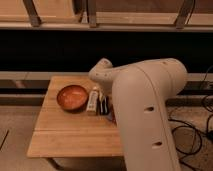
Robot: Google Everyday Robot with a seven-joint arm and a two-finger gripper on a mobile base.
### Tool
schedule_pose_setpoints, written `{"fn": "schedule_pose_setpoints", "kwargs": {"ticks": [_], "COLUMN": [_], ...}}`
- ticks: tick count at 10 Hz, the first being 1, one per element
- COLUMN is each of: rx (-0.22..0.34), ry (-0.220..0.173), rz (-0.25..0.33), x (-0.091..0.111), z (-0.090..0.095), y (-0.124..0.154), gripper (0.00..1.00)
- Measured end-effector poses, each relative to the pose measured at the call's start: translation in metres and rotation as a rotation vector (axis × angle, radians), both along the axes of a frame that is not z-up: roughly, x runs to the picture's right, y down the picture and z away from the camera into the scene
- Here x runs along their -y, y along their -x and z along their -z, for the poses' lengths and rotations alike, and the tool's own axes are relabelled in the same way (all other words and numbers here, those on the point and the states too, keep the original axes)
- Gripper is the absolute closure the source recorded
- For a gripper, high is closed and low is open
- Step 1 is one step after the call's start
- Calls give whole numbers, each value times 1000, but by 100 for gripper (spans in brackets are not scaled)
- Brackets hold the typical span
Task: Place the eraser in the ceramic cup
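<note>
The eraser, a small black block, lies on the wooden table just right of a white oblong labelled item. The robot's big white arm rises from the lower right and bends over the table's right side. The gripper is mostly hidden behind the arm, but a pale fingertip shows. The ceramic cup is not in view; the arm covers the right part of the table.
A wide orange-brown bowl stands left of the white item. A reddish-brown piece on blue peeks out by the arm's edge. A dark low wall runs behind the table. Cables lie on the floor at right.
</note>
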State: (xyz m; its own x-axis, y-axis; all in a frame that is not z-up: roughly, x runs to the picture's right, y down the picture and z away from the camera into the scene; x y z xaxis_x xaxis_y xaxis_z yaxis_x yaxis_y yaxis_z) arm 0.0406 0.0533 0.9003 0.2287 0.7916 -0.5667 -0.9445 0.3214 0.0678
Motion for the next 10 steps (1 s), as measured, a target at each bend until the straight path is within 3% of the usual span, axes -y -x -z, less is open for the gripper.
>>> {"fn": "schedule_pose_setpoints", "kwargs": {"ticks": [5, 10], "rx": [6, 120], "ry": [15, 18], "rz": [-26, -65], "x": [-8, -5], "z": [-14, -33], "y": [3, 18], "gripper": [20, 20]}}
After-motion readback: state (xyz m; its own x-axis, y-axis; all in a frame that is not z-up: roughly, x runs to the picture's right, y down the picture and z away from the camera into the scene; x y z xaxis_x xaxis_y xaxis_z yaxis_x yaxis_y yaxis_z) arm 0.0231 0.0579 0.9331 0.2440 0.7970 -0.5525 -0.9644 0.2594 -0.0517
